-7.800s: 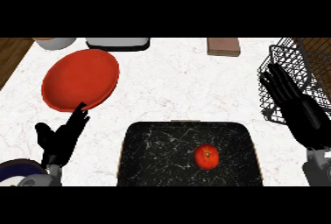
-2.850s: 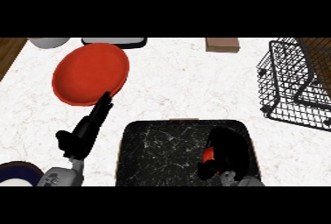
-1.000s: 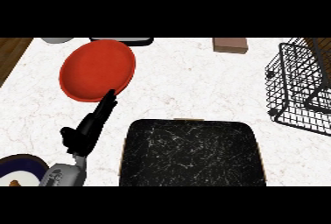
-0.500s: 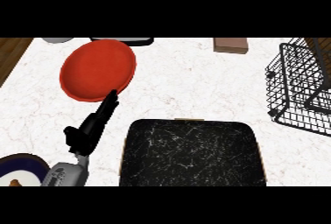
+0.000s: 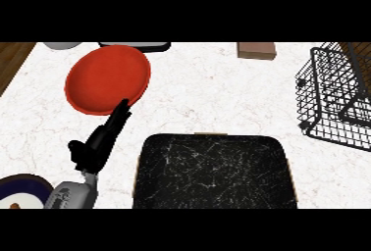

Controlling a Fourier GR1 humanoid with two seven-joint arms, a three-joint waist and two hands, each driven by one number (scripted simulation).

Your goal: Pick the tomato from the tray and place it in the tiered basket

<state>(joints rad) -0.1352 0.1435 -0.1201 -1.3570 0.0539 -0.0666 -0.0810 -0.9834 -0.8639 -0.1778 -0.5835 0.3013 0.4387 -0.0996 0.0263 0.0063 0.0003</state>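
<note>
One hand in the frame, and only one: the left hand (image 5: 94, 147), black, coming up from the lower left on its grey forearm (image 5: 71, 196). Its fingers (image 5: 116, 117) are straight and released, grasping nothing, and they point up the frame. The tip of the longest one overlaps the lower edge of the single red round plate (image 5: 107, 78) in the upper left; whether it touches the plate I cannot tell.

Bottom centre, there's one black marbled tray (image 5: 214, 171) with rounded corners, lying flat on the white marbled tabletop (image 5: 217, 98), just right of the hand. Its dark surface shows all the way across. And the tomato? It appears nowhere in this view, neither on the tray nor anywhere else, so I cannot tell where it is.

Over at the right edge stands one black wire basket (image 5: 319, 130), cut off by the frame, well apart from the tray's upper right corner. What I can see of it is wire mesh.

Along the top edge, three things: one small brown block (image 5: 256, 50) right of centre, one dark flat item (image 5: 138, 46) just above the red plate, and one grey bowl (image 5: 64, 45) at its left. In the lower left corner is one dark blue-rimmed plate (image 5: 18, 188), partly cut off, beside the forearm.
</note>
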